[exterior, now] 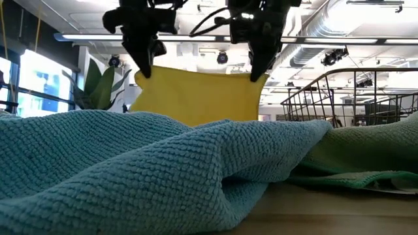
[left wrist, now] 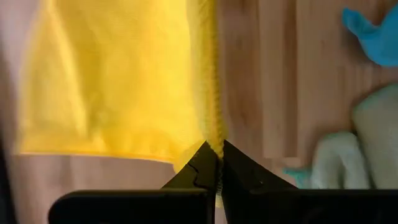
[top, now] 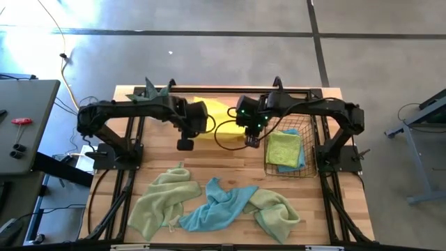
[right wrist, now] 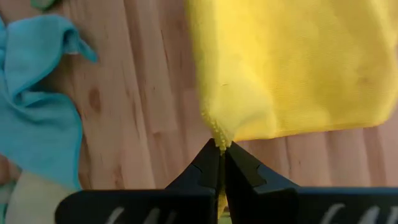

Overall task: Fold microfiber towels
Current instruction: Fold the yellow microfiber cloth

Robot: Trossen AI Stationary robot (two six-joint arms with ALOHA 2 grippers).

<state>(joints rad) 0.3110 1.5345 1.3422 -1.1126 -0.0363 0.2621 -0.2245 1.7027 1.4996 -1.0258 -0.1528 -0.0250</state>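
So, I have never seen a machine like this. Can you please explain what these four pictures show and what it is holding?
It is a robot with two dark arms at a wooden table. One picture looks down from above, one looks level across the tabletop, and two come from cameras on the wrists. The left gripper and right gripper each pinch a top corner of a yellow towel with shut jaws, so it hangs between them. Two green towels and a blue towel lie crumpled on the table. A wire basket holds folded towels.
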